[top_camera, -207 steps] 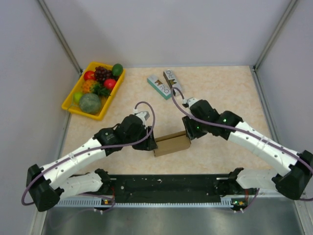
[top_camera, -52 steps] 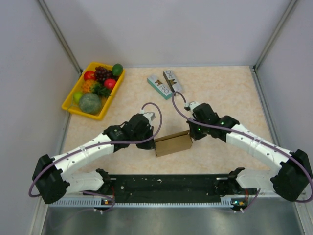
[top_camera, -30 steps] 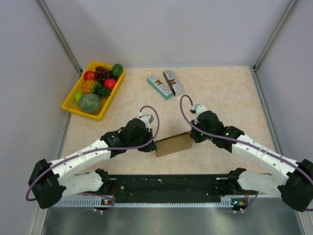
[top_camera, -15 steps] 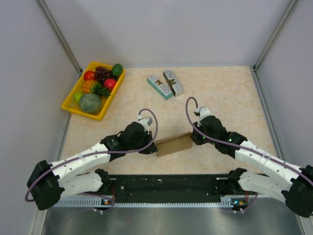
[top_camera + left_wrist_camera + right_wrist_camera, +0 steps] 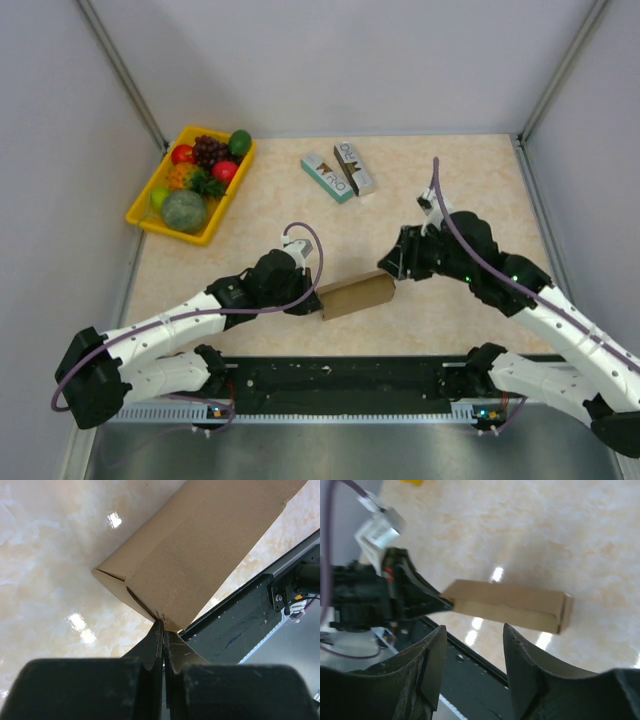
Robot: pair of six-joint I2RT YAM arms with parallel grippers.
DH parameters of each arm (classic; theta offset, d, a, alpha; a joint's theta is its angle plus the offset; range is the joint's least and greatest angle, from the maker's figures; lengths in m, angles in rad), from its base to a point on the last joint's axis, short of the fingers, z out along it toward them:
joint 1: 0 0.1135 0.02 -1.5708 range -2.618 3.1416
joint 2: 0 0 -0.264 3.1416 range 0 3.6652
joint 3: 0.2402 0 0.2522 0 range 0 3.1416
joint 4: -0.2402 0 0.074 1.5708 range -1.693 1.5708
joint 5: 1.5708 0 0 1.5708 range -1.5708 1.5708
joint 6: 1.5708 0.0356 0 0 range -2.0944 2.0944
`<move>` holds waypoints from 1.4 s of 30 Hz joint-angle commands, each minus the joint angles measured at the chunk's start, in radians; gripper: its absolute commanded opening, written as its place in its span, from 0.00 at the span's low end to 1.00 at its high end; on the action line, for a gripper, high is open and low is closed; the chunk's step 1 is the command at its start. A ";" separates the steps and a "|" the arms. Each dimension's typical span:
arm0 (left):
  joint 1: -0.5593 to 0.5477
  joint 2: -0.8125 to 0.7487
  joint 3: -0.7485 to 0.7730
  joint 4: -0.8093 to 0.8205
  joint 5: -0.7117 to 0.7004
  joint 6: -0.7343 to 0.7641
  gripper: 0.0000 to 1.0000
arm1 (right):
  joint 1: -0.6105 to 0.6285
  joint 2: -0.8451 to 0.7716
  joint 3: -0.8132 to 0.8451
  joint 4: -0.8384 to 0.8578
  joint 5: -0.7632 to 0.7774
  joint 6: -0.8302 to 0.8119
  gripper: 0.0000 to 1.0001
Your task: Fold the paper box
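**Position.** The paper box (image 5: 357,295) lies on the table (image 5: 470,180) as a closed, slim carton, just beyond the black base rail (image 5: 340,375).

**Change.** Half a second ago the right gripper (image 5: 390,267) sat against the box's right end. It is now withdrawn, up and back from that end, and no longer in contact. In the right wrist view its fingers (image 5: 432,675) stand wide apart with nothing between them. The whole carton shows beyond them, with its right end closed.

The left gripper (image 5: 163,627) has not left the box's left end. Its fingers are pressed narrow, pinching the cardboard edge at the near left corner. A flap seam there stands slightly raised.

**Assessment.** The right end closure appears finished, and release of that end suggests the fold is near completion. The left end is the remaining item. Whether its tab is fully tucked cannot be determined, since the gripper covers it.

The two printed boxes (image 5: 340,170) and the fruit tray (image 5: 165,231) lie well beyond the box.
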 commanded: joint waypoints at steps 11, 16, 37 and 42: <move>-0.005 -0.001 -0.039 -0.069 -0.055 -0.006 0.00 | 0.005 0.393 -0.155 0.692 -0.231 0.376 0.29; -0.005 -0.021 -0.039 -0.074 -0.062 -0.006 0.00 | 0.005 0.433 -0.218 0.769 -0.252 0.392 0.26; -0.005 -0.238 -0.041 -0.146 -0.065 -0.032 0.42 | 0.005 0.371 -0.378 0.891 -0.235 0.392 0.26; -0.004 -0.364 -0.001 -0.178 -0.063 -0.022 0.50 | 0.006 0.360 -0.398 0.912 -0.235 0.370 0.26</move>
